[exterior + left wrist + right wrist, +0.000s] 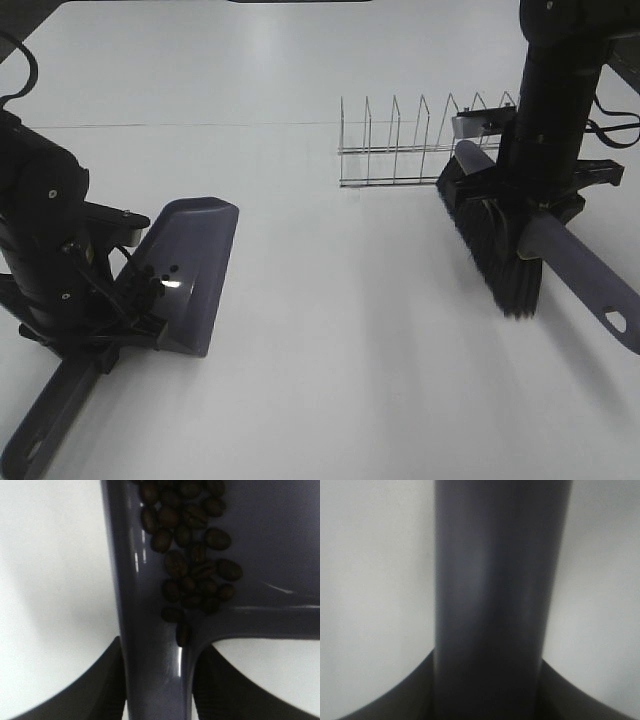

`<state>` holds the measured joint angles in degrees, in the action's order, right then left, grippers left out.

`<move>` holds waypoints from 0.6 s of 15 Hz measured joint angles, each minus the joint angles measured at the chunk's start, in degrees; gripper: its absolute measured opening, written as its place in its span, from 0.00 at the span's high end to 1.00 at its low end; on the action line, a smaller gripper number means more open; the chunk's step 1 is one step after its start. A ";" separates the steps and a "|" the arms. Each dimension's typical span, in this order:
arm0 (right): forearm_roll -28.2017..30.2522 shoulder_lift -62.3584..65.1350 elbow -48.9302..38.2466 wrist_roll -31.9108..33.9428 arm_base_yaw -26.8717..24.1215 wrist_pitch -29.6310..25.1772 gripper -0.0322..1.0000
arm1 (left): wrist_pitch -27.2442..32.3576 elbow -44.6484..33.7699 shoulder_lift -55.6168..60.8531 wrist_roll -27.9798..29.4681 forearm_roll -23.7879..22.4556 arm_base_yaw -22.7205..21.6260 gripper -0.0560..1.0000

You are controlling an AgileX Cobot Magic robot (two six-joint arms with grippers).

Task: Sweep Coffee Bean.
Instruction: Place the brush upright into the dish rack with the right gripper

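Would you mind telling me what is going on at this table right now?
A two-armed robot is sweeping up coffee beans. The left gripper is shut on the handle of a grey dustpan. The coffee beans lie inside the pan, bunched where the handle joins it. The right gripper is shut on the handle of a brush, bristles pointing down, in front of a wire rack. The two tools are well apart.

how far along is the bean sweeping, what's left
Looks nearly done: the coffee beans sit piled in the dustpan by its handle, and no loose ones show on the white table in the high view. In hand: the left gripper is shut on the dustpan handle, the right gripper on the brush handle, near the wire rack. Left: probably only emptying or parking the tools.
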<state>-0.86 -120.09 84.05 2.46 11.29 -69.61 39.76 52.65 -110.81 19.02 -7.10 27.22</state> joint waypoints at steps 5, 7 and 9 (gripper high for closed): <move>-0.23 -4.53 6.99 0.00 0.00 0.92 0.68 | 0.00 0.00 0.00 0.00 0.17 0.00 0.62; -0.40 -6.82 11.80 0.00 0.00 -0.40 0.68 | 0.06 0.00 0.00 0.00 0.17 0.00 0.62; -0.40 -8.88 15.76 0.00 0.00 -0.34 0.68 | 0.11 0.00 0.00 0.00 0.17 0.00 0.62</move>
<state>-1.26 -128.97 99.81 2.46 11.29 -69.96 39.88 52.65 -110.81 19.02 -6.93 27.22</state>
